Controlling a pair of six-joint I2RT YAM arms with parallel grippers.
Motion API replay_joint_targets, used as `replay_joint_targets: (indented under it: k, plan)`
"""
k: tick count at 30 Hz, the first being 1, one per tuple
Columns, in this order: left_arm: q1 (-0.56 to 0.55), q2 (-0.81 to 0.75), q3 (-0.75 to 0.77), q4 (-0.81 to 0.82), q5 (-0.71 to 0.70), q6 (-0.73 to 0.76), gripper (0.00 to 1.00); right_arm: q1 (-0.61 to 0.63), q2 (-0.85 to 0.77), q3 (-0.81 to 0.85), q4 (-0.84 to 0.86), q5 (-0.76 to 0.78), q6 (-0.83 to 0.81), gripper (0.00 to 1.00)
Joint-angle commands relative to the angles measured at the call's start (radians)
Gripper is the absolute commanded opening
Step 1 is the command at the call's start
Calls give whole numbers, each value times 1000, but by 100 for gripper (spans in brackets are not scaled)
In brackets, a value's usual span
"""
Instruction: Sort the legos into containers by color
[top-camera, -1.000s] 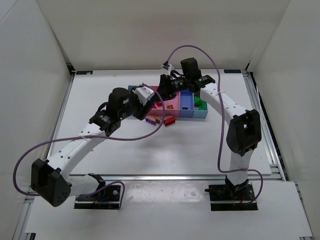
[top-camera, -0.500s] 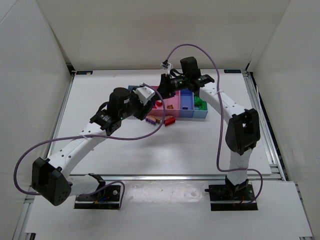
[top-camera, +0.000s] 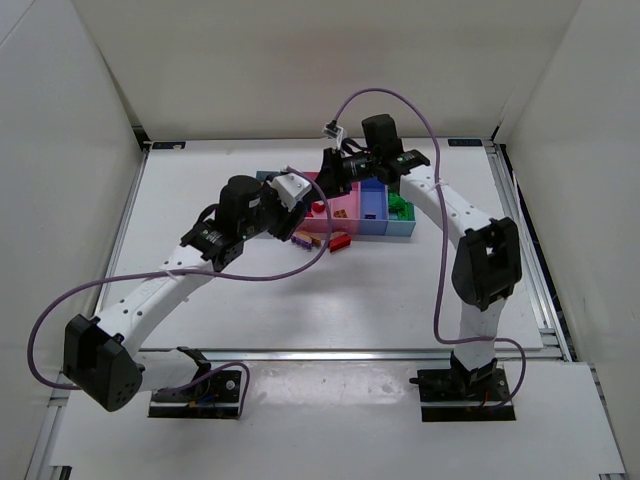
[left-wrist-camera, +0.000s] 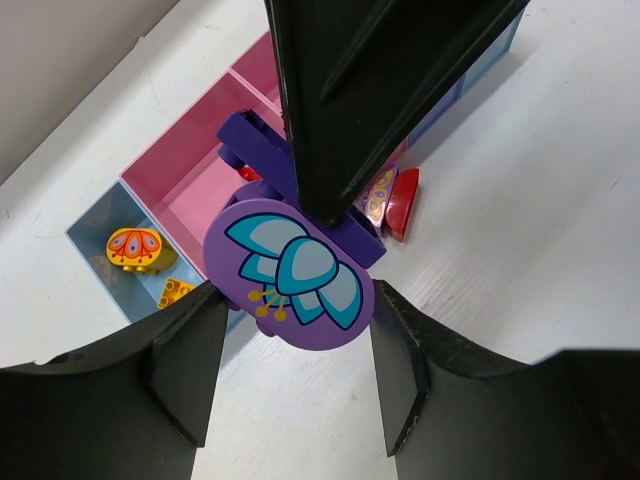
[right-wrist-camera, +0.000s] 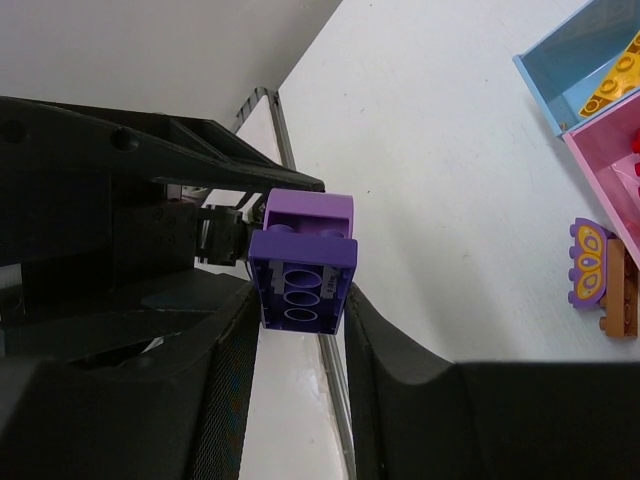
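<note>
One purple lego (left-wrist-camera: 290, 275), a dark brick with a lighter oval flower top, sits between both grippers above the table by the containers (top-camera: 400, 233). My left gripper (left-wrist-camera: 298, 305) grips the oval's sides with its tips. My right gripper (right-wrist-camera: 300, 300) is shut on the brick part (right-wrist-camera: 300, 275); its black finger (left-wrist-camera: 380, 90) comes down from above in the left wrist view. In the top view the left gripper (top-camera: 292, 190) and right gripper (top-camera: 330, 178) meet over the bins' left half. A purple butterfly piece (top-camera: 300, 239) and a red-orange piece (top-camera: 340, 242) lie on the table in front.
The light blue end bin (left-wrist-camera: 100, 225) holds yellow-orange pieces (left-wrist-camera: 138, 248). The pink bin (left-wrist-camera: 200, 170) holds a red piece (top-camera: 318, 208). Green pieces (top-camera: 400, 207) lie in the right bin. White walls enclose the table on three sides.
My right gripper has closed on the purple piece, the right wrist has shifted very slightly, and both grippers stay together at the purple piece.
</note>
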Motion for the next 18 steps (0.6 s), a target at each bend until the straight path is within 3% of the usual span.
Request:
replay_joint_targets:
  k: [1,18]
  plan:
    - [-4,-7,20,12,-20,-17,18,-27,-84,-23,6,-40,-50,0]
    - [32,-1,0,18,-49,-7,17,-196,-256,-181,-105,4,-161,0]
